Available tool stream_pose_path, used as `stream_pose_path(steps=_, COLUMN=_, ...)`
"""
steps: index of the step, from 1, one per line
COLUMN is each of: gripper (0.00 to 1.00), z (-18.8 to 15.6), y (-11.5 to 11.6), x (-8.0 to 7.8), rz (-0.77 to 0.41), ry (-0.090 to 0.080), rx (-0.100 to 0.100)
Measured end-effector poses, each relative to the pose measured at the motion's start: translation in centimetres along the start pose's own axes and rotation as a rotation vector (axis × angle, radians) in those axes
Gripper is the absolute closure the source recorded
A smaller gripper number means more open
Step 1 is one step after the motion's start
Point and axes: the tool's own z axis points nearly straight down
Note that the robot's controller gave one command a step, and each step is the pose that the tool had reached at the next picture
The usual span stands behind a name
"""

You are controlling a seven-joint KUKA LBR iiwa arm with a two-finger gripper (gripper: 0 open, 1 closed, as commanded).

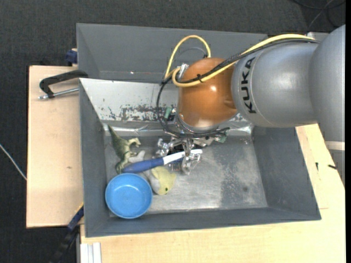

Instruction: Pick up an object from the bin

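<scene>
Near the middle of the frame, the gripper (182, 156) sits low in the grey bin (279, 174), at the white end of a blue-and-white stick (147, 164) that lies lower left of centre. I cannot tell whether it is open or clamped. A pale yellow lump (163, 182), a blue bowl (128, 196) and a green toy dinosaur (125, 148) lie nearby.

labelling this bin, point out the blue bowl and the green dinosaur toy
blue bowl (128, 197), camera view, middle of its inside
green dinosaur toy (125, 149), camera view, its body
</scene>
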Motion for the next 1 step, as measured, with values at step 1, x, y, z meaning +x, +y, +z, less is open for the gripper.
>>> stream_pose_path(steps=1, gripper=1.0, z=-14.01, y=0.03, x=-0.28, rz=-0.002, ry=0.0, rx=0.01)
